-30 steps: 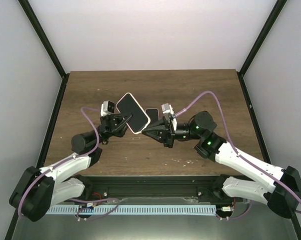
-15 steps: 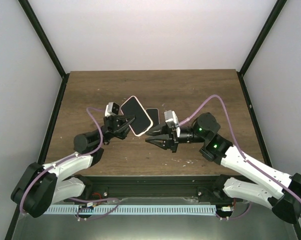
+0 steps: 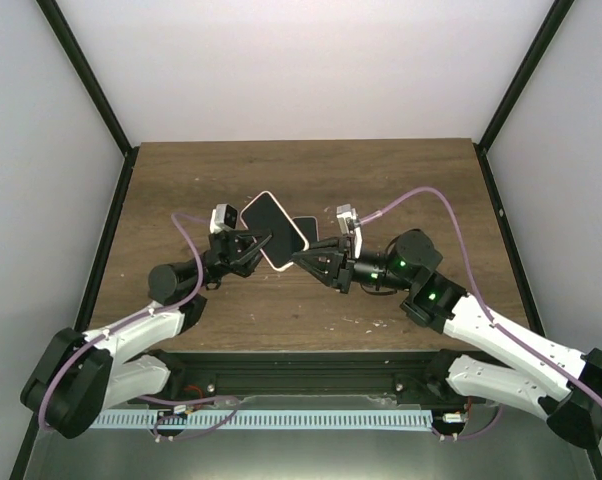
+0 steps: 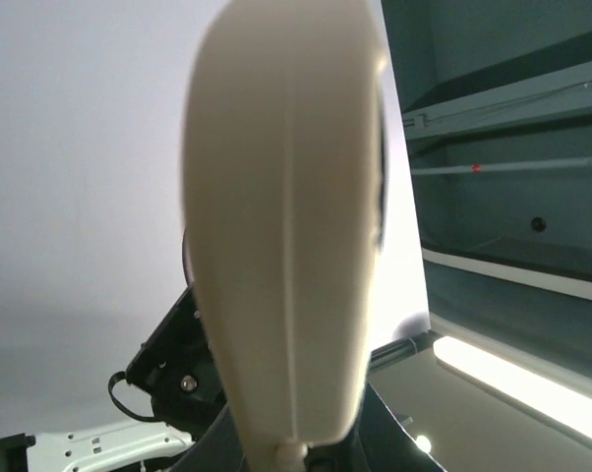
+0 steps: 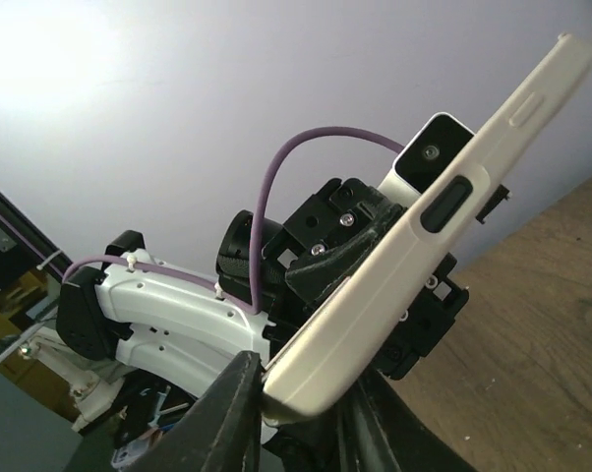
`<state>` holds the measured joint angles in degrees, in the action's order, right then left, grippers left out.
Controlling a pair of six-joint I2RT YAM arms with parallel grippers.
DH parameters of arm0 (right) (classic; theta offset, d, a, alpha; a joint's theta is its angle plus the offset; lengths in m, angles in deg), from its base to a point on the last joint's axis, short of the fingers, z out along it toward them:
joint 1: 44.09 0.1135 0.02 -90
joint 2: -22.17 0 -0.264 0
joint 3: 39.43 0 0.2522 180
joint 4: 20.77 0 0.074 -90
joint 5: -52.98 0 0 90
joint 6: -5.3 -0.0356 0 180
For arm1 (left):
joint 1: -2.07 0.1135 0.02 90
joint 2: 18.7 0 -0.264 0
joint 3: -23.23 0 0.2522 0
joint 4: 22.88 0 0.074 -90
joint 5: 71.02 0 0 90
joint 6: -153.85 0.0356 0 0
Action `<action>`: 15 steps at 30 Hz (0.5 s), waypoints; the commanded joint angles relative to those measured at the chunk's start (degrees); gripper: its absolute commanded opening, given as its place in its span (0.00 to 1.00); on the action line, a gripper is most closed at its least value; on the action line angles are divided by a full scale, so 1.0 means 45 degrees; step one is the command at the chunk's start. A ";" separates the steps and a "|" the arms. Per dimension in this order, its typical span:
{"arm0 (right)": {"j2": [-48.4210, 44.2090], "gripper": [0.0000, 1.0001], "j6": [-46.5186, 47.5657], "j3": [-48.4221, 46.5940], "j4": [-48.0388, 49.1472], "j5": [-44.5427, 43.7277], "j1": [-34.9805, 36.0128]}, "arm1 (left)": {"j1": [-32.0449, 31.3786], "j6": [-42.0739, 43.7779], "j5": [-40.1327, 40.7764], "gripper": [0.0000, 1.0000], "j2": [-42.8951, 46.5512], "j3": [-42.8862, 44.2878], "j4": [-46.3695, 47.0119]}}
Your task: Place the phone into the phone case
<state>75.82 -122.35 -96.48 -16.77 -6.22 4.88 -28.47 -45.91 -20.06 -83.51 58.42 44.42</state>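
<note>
My left gripper is shut on the phone case, a cream slab with a black face, and holds it tilted above the table. In the left wrist view the case is edge-on and blurred between the jaws. My right gripper is at the case's lower right corner. In the right wrist view that cream corner sits between my fingers, which have not yet closed on it. The phone is a black slab lying on the table just behind the case, partly hidden by it.
The brown wooden table has black frame posts along its left and right sides and white walls behind. The left arm and its purple cable fill the middle of the right wrist view.
My right gripper has moved away from the near edge up to the case's lower corner and opened partway around it. The left gripper holds the case almost where it was.
</note>
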 commanded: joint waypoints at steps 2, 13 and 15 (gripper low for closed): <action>-0.0609 0.18 -0.1517 0.0349 0.1705 -0.0788 -0.0042 | -0.0136 0.0893 -0.0992 0.00 0.0599 0.0297 -0.0223; -0.1005 0.18 -0.0742 0.0993 0.3169 -0.0073 -0.0042 | -0.0144 0.0773 -0.0912 0.00 0.0748 0.0296 -0.0330; -0.0985 0.25 -0.0639 0.0990 0.3332 0.0137 -0.0042 | -0.0135 0.0756 -0.0903 0.00 0.0775 0.0262 -0.0397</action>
<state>72.89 -127.57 -90.64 -10.48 -5.52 5.18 -29.00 -42.45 -22.21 -81.44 58.44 40.40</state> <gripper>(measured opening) 0.210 0.128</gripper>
